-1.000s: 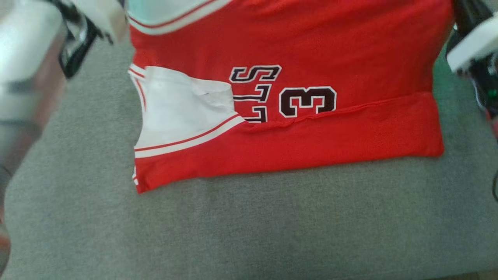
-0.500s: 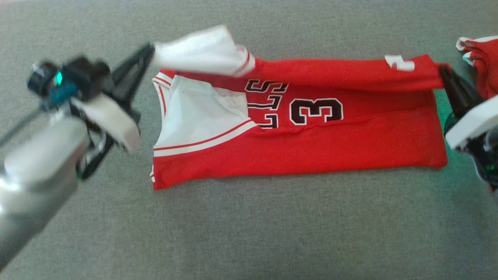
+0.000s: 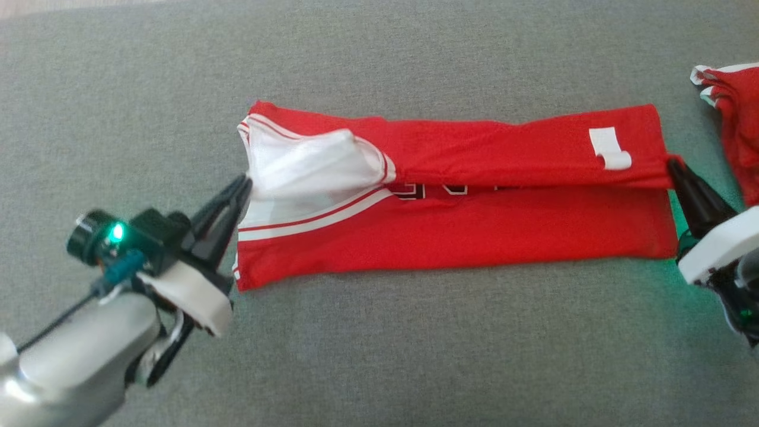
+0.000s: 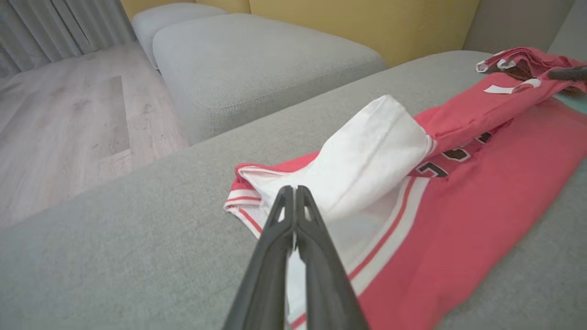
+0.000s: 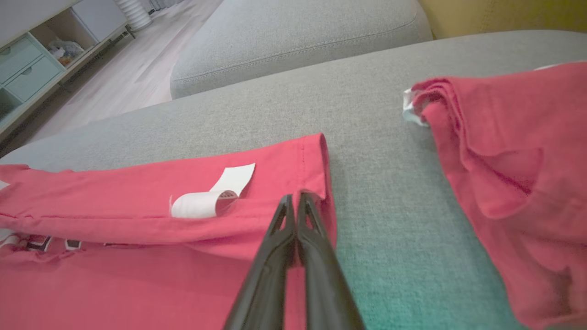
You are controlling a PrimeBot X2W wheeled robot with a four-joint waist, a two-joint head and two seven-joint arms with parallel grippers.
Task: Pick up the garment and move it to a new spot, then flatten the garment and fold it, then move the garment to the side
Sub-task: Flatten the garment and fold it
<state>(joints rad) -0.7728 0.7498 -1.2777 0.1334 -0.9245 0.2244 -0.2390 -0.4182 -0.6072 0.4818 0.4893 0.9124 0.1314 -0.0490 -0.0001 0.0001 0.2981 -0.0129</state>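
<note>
step: fold, far flap over the lettering | garment point(image 3: 450, 237): mid cushion point(image 3: 415, 356), strip running left to right | left gripper point(image 3: 240, 190): clamped on its white left edge | right gripper point(image 3: 673, 166): clamped on its right hem | advice: hold the cloth taut, lower both ends level, flatten the bulging white panel before release

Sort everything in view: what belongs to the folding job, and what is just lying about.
Job:
red jersey, partly folded
left pincer, shut on its white end
right pincer, shut on its other end

Lying about:
second red garment
grey ottoman
drawer unit
</note>
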